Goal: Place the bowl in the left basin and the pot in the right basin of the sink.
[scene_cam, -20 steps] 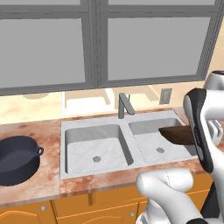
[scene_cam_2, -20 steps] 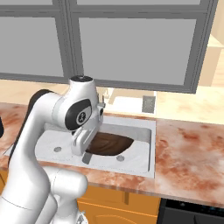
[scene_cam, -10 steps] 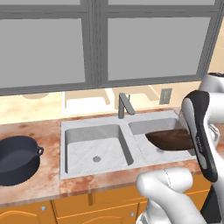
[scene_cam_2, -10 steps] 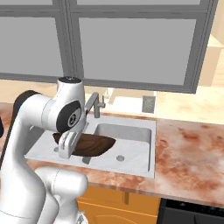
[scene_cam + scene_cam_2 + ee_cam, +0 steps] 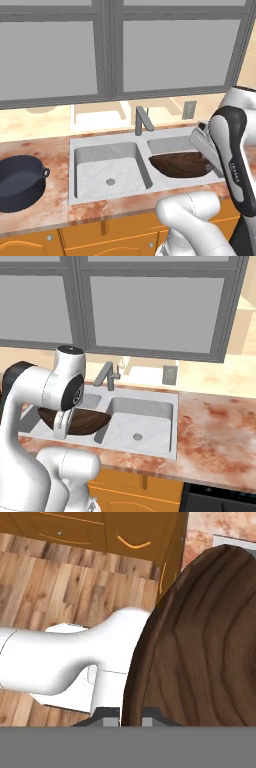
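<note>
surface [image 5: 55,210]: reddish marbled stone, sink [image 5: 107,145] set in it
gripper [image 5: 131,719]: clamped on bowl rim
bowl [image 5: 181,164]: held tilted above right basin [image 5: 170,146]
left basin [image 5: 107,172]: bare
pot [image 5: 19,182]: on surface, left of sink

A reddish marbled worktop [image 5: 45,210] runs along orange-brown wooden cabinets [image 5: 75,239]. Above it hang grey-framed wall cabinets with flat grey panels [image 5: 170,45]; the wall [image 5: 220,373] behind is pale cream with an outlet [image 5: 170,375]. The floor [image 5: 55,582] is wooden plank.
</note>
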